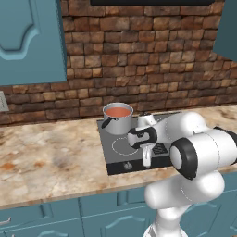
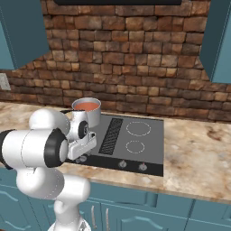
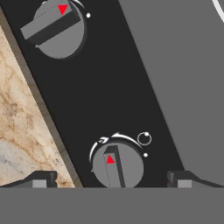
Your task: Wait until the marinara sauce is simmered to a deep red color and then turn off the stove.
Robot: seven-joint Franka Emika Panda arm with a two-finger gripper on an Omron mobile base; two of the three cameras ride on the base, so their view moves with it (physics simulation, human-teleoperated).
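Right now the pincer point(image 3: 112, 183) hangs with its jaws spread wide, empty, straddling a round knob point(image 3: 117, 165) on the stove point(image 1: 121, 158) front strip. A second knob point(image 3: 54, 28) sits further along that strip, and that is the risk — closing on the wrong one would leave the burner under the pot point(image 1: 118, 119) lit. A lopsided pinch could also slide off the knob's raised bar. Acting too soon is another hazard: the marinara sauce point(image 1: 118, 111), in the pot at the stove's back corner, looks orange-red rather than deep red. Both fingertips are cut off low in the hand view, and the arm partly hides the knobs near the table point(image 1: 41, 157) edge from the base cameras.
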